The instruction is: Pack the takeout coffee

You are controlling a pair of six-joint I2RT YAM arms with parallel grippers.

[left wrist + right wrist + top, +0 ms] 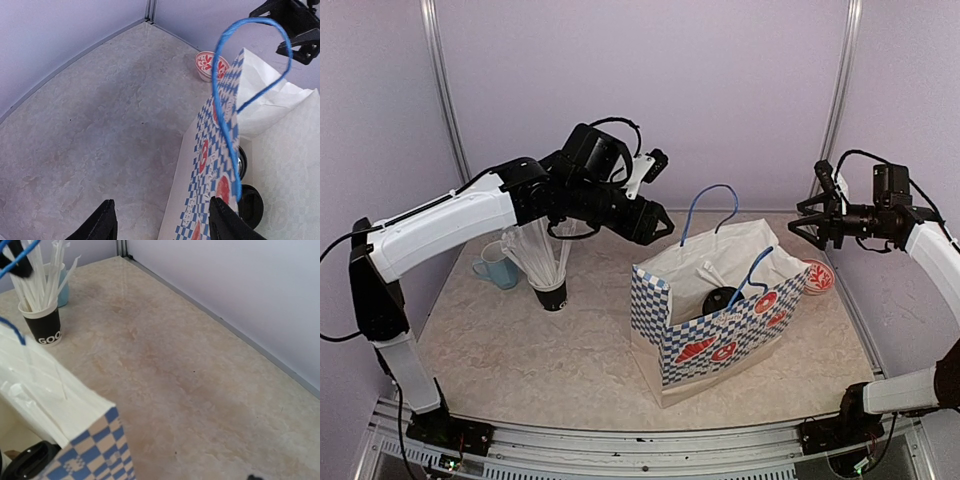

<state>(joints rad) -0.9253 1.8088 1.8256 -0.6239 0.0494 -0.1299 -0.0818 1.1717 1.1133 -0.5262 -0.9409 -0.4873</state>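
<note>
Left pincer (pixel 660 228) hangs above the table (pixel 550 380) with its two dark fingers (pixel 102 222) spread well apart and nothing between them. Right pincer (pixel 798 222) is likewise spread wide and grips nothing.

The blue-and-white checked paper bag (pixel 720 345) stands open at mid-table. In the top view it is at about 5 o'clock from the left pincer and 8 o'clock from the right one. The takeout coffee (pixel 723 298) sits down inside this bag, and only its round black lids show. Two lids (pixel 250 205) appear one behind the other in the left wrist view, at about 2 o'clock from that pincer and beyond the bag's near wall. The right wrist view catches one lid (pixel 30 462) at its lower left corner. No pincer touches the bag or the lids.

The left arm climbs from its base at the near left corner. Its white link slants toward 2 o'clock and its black wrist reaches on toward 3 o'clock, tipped downward. The right arm rises along the right edge and bends back, so its pincer points toward 9 o'clock, roughly level.

A blue cord handle (pixel 225 100) stands up from the bag's near wall. A black cup of white straws (pixel 552 290) stands at 8 o'clock from the left pincer, beside a light-blue mug (pixel 498 268). A small red-patterned tub (pixel 818 277) rests just beside the bag, at 3 o'clock from it.
</note>
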